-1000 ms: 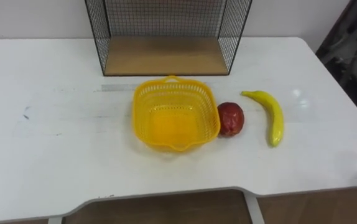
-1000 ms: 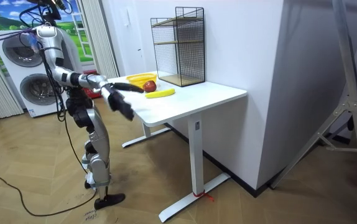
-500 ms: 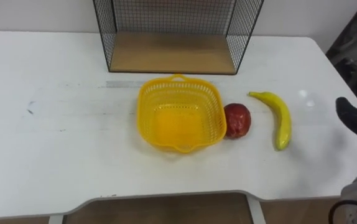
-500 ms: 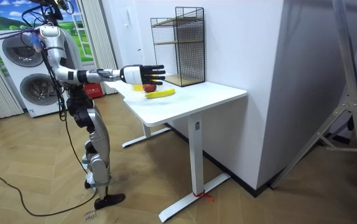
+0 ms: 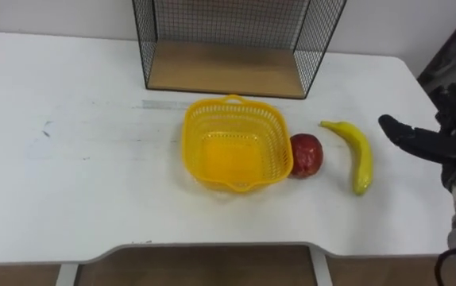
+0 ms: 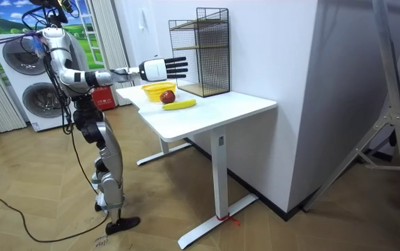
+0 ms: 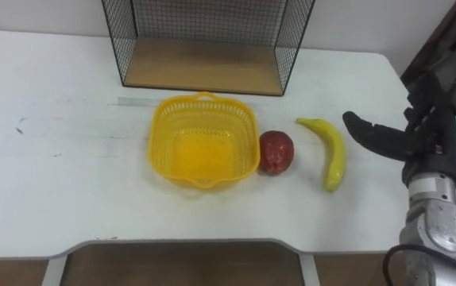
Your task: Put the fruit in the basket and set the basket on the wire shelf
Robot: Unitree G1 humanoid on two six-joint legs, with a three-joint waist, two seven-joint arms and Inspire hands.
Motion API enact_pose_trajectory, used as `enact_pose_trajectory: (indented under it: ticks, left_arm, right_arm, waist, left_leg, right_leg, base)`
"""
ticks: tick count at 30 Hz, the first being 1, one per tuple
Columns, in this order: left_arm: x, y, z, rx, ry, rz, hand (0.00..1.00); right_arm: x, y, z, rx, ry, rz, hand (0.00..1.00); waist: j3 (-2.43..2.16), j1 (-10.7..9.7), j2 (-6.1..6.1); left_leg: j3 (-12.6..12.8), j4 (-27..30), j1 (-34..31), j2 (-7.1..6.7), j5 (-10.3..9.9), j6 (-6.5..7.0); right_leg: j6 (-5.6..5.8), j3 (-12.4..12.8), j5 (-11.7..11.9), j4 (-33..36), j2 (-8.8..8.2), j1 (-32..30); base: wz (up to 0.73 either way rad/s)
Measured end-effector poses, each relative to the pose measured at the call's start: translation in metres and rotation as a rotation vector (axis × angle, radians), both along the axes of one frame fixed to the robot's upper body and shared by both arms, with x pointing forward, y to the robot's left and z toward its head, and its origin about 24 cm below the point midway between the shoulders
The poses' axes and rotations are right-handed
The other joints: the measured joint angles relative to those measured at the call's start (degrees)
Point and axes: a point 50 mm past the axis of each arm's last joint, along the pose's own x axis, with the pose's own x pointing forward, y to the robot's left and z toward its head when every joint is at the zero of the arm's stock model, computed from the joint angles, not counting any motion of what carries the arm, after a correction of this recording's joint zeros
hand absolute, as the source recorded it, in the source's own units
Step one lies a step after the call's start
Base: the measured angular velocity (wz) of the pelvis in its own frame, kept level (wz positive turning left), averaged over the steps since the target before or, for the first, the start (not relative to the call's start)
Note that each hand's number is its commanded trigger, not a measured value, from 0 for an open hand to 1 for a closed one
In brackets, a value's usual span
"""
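Basket [image 5: 229,159]: yellow plastic lattice, stood near the middle of the white bench [image 5: 93,183]; nothing is held in it. Red fruit [image 5: 306,154]: round, dark red, laid on the bench at 3 o'clock of the basket, just beside its rim; whether the two touch cannot be settled. Banana [image 5: 358,155]: yellow, laid lengthwise on the bench at 3 o'clock of the red fruit, apart from it. Wire shelf [image 5: 228,67]: black mesh with a wooden floor, stood at 12 o'clock of the basket near the bench's far edge; its lowest level is seen bare. Right hand [image 5: 438,139]: held above the bench at 3 o'clock of the banana, near it but not touching. Its fingers [image 6: 177,67] are seen straight and spread, the thumb is pointed toward 9 o'clock, and nothing is held. Robot's position: stood at the bench's near edge with the right arm stretched out over it, as shown in the room view. Progress: judged to be at the very start. No fruit is yet lodged in the basket, and the basket is not yet set on the shelf. Outstanding: the banana to be grasped and placed in the basket, the red fruit likewise, then the basket to be lifted and carried toward 12 o'clock onto the shelf. The banana is judged the likeliest first item, being nearest the hand.
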Motion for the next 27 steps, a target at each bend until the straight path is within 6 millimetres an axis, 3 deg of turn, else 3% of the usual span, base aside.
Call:
enact_pose_trajectory:
  ticks: [16, 27]
  left_arm:
    - [0.002, 0.002, 0.0, 0.004, -0.013, -0.005, 0.0]
    - [0.006, 0.014, 0.004, 0.015, -0.019, -0.019, 0.0]
  right_arm:
    - [0.003, 0.01, 0.008, -0.072, 0.005, 0.234, 0.0]
    - [0.003, 0.008, 0.006, -0.195, 0.084, 0.249, 0.0]
  waist:
    - [-0.24, -0.1, 0.07]
    - [0.06, 0.1, -1.53]
  left_leg:
    - [-0.5, 0.4, -0.1, 0.02, 0.0, -0.01]
    - [-0.7, 0.4, -0.4, 0.04, 0.0, -0.02]
  right_leg:
    - [-0.1, -0.4, 0.1, 0.1, -0.04, 0.4]
    - [-0.13, -0.7, 0.1, 0.0, -0.05, 0.2]
  base:
    - [0.0]
    - [0.0]
